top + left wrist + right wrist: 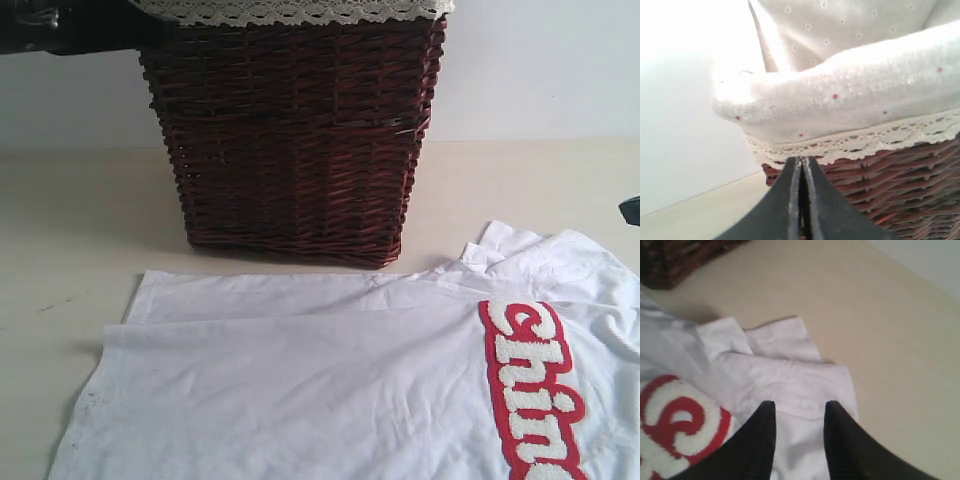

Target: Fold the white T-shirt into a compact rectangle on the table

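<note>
The white T-shirt (300, 380) lies spread on the pale beige table (80, 220), its red band with fuzzy white letters (530, 390) at the right. One long side is folded over along the far edge, and a sleeve (790, 360) is bunched near the basket. My right gripper (799, 407) hovers open over that sleeve, nothing between its fingers; only a dark tip (630, 210) of it shows at the right edge of the exterior view. My left gripper (802, 162) is shut and empty, raised beside the basket's lace rim. The neck tag is out of view.
A dark red wicker basket (295, 130) with a white lace-trimmed liner (855, 95) stands behind the shirt at centre. The left arm (60, 25) reaches in at the upper left. Bare tabletop (890, 315) lies right of the sleeve.
</note>
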Controlling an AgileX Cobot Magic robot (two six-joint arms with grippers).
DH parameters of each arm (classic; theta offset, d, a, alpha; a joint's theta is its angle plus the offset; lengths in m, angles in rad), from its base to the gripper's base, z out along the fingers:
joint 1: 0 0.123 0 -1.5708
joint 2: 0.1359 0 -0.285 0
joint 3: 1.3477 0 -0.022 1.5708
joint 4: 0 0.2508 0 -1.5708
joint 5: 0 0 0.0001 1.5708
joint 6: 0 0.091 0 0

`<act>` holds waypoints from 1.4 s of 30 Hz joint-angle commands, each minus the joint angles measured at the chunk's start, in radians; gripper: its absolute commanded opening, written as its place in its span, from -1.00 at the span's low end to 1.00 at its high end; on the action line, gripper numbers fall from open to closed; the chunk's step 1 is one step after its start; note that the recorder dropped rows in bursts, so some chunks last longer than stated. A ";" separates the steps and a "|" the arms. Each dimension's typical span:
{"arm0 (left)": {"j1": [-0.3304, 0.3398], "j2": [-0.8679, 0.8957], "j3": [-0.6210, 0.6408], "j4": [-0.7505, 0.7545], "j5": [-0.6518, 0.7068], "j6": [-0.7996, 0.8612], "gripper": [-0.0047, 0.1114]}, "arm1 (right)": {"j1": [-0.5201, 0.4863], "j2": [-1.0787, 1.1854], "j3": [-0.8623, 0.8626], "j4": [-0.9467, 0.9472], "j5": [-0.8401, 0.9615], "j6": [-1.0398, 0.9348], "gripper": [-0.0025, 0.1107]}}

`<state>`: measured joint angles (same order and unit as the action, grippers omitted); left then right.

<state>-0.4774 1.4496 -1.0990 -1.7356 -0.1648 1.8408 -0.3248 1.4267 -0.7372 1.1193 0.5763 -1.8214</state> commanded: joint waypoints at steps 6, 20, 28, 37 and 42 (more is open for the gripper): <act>-0.148 -0.094 0.184 -0.009 0.155 -0.163 -0.92 | -0.001 -0.065 -0.008 -0.138 0.497 0.152 -0.36; -0.335 0.300 0.107 -0.009 0.316 -0.064 -0.92 | -0.001 -0.065 0.003 -0.203 0.466 0.173 -0.96; -0.295 0.501 -0.156 -0.009 0.257 -0.060 -0.92 | -0.001 -0.065 0.003 -0.230 0.504 0.181 -0.96; -0.262 0.620 -0.320 -0.009 0.256 -0.060 -0.92 | -0.001 -0.065 0.003 -0.311 0.527 0.237 -0.96; -0.240 0.693 -0.409 -0.009 0.295 -0.060 -0.92 | -0.001 -0.065 0.003 -0.309 0.525 0.237 -0.96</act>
<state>-0.7361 2.1031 -1.4653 -1.7391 0.1070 1.7796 -0.3248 1.3693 -0.7372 0.8117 1.0939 -1.5858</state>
